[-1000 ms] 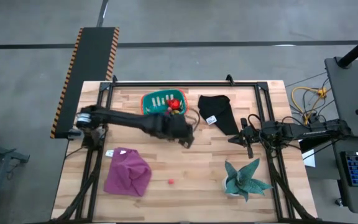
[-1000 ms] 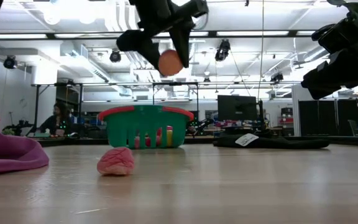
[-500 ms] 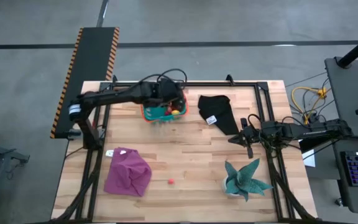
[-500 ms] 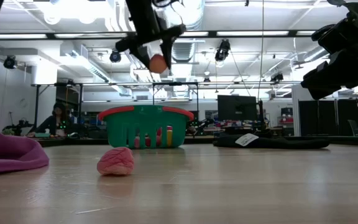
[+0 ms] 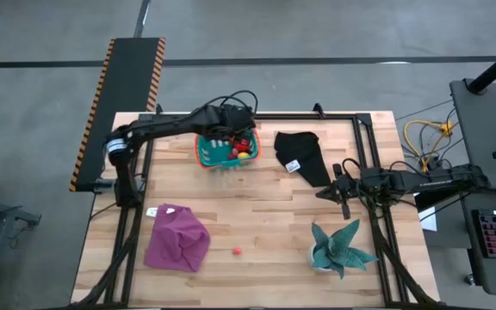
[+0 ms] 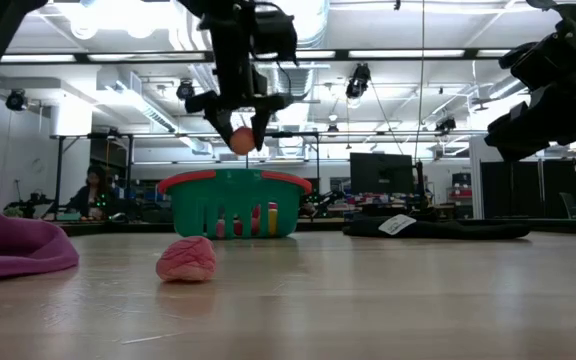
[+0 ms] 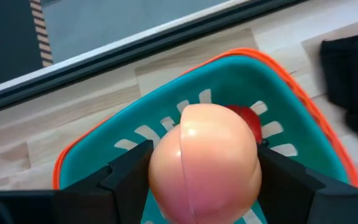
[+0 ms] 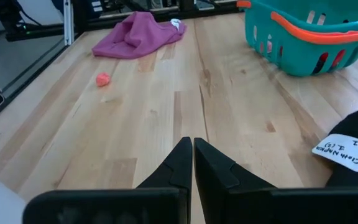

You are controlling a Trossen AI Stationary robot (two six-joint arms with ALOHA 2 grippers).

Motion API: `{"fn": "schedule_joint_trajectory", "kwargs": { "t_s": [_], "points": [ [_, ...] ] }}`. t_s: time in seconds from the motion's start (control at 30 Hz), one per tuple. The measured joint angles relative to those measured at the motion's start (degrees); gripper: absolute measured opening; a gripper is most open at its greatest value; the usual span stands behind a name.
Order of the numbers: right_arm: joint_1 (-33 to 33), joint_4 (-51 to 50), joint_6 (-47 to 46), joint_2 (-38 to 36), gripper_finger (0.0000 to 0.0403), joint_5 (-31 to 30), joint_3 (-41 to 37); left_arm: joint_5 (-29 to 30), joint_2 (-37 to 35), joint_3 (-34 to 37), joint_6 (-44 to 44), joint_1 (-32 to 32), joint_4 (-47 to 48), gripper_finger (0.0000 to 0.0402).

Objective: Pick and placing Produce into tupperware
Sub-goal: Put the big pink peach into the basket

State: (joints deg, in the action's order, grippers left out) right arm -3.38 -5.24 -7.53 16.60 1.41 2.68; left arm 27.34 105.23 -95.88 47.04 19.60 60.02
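A peach-coloured round toy fruit hangs over the tupperware, a teal basket with an orange rim, at the far side of the table. My left gripper is part open around that fruit. A red piece and a yellow piece lie inside the basket. A small pink piece rests on the wood near the front edge. At the right, my right gripper hovers shut and holds nothing. My left gripper pinches the peach-coloured fruit by two opposite sides between its two fingers. The fingers slant down from above. The fruit is lifted clear, directly above the basket's open top.
A purple cloth lies at the near left and a black cloth with a white tag to the right of the basket. A teal spiky plant stands at the near right. Bare wood lies in the middle.
My left gripper has swung from the table's middle toward the far edge and come over the basket, carrying the peach-coloured fruit, still part open around it. The fruit now hangs a little lower, closer to the basket's rim.
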Motion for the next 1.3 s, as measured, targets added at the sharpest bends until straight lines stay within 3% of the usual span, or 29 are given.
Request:
{"fn": "schedule_joint_trajectory", "kwargs": {
  "t_s": [0.57,0.87,1.3],
  "points": [
    [0.02,-0.06,0.0,1.6,0.0009,0.0,0.0,0.26,7.86,0.0,-2.56,0.98,-2.6,0.0231],
    [0.0,0.07,0.0,1.97,0.0009,0.0,0.0,0.32,8.37,0.02,-3.03,1.06,-3.31,0.0231],
    [0.02,0.03,0.0,1.97,0.0009,0.0,0.0,0.04,8.39,2.92,-4.42,0.93,-11.67,0.0231]
  ]
}}
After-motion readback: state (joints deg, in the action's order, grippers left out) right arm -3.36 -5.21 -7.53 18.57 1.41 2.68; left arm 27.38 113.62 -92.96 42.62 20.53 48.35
